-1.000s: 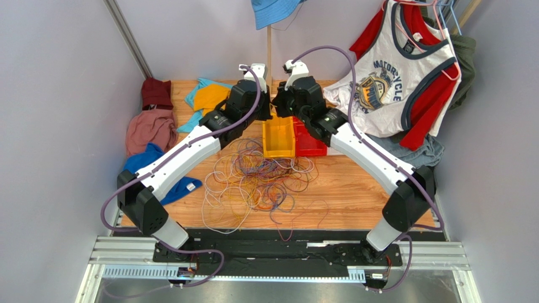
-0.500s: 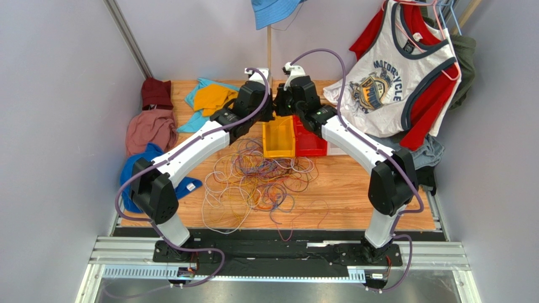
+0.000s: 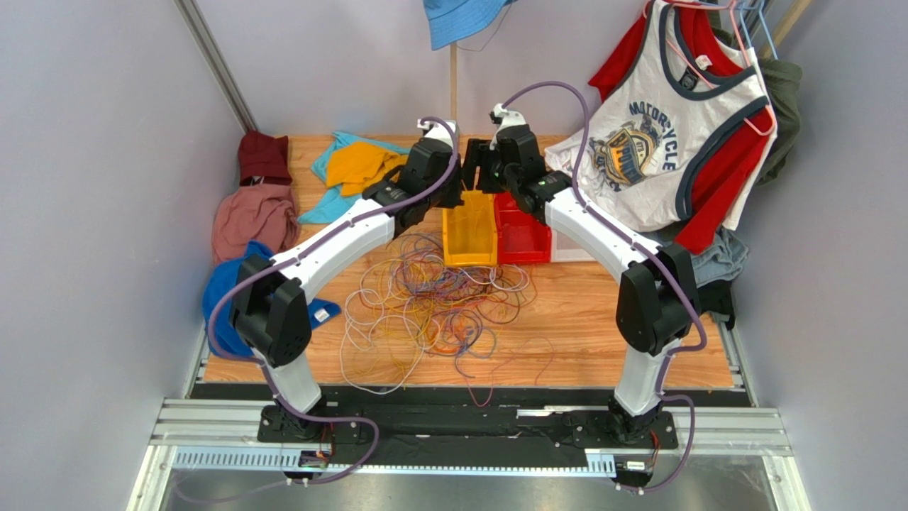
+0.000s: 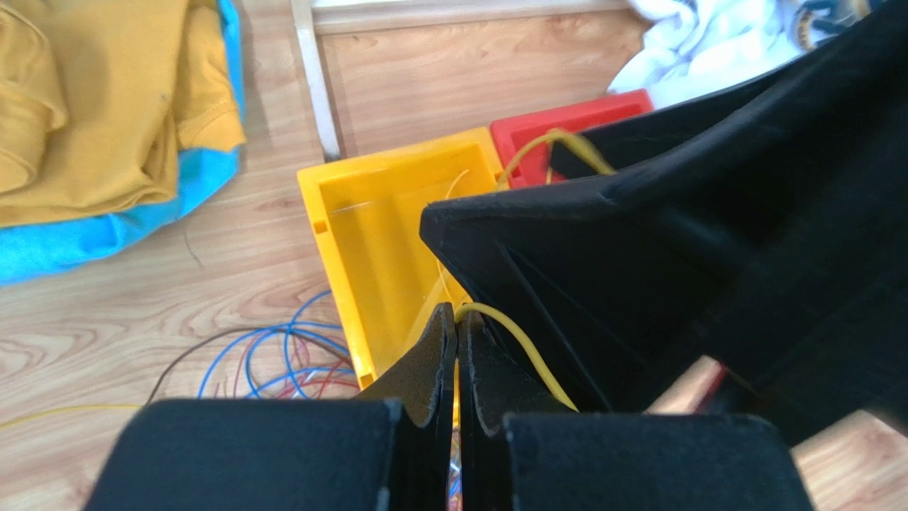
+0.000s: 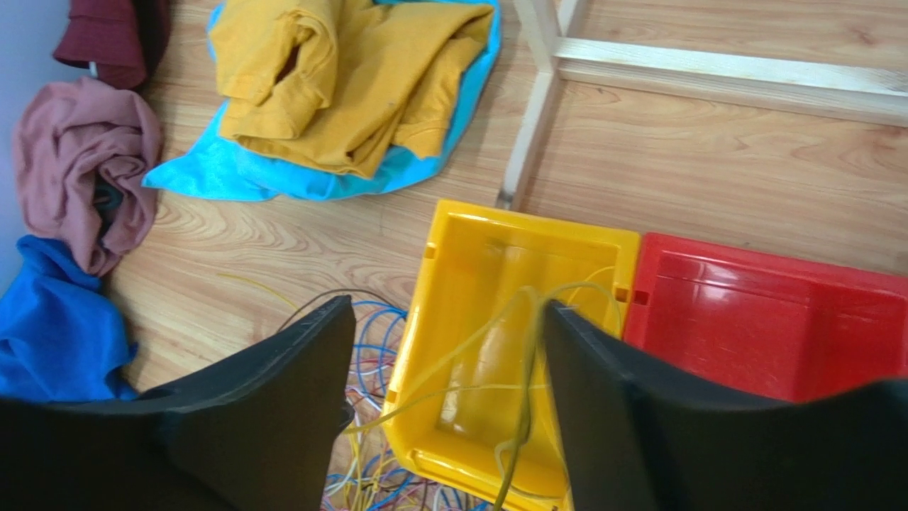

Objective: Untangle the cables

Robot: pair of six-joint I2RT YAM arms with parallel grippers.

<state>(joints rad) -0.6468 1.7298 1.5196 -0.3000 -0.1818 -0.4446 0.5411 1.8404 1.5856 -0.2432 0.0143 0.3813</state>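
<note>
The cables [image 3: 437, 303] lie in a multicoloured tangle on the wooden table in front of a yellow bin [image 3: 470, 250]. My left gripper [image 3: 456, 183] hangs over that bin, shut on a yellow cable [image 4: 524, 347] that arcs off to the right from its fingertips [image 4: 439, 339]. Directly facing it, my right gripper [image 3: 480, 176] stands open above the same bin [image 5: 460, 243]. Between its fingers [image 5: 304, 367] hang loops of the yellow cable [image 5: 528, 357], draped against the right finger. The cable's slack drops into the bin and over its near rim.
A red bin [image 3: 522, 243] stands against the yellow one. Clothes lie at the back left: a yellow and teal heap [image 3: 352, 165], maroon [image 3: 263, 157], pink [image 3: 250, 218] and blue [image 3: 229, 287] ones. A tank top [image 3: 661, 138] hangs at the right. A wooden post [image 3: 453, 101] rises behind the bins.
My right gripper has opened and let go of the yellow cable. Both arms have come down lower over the bins.
</note>
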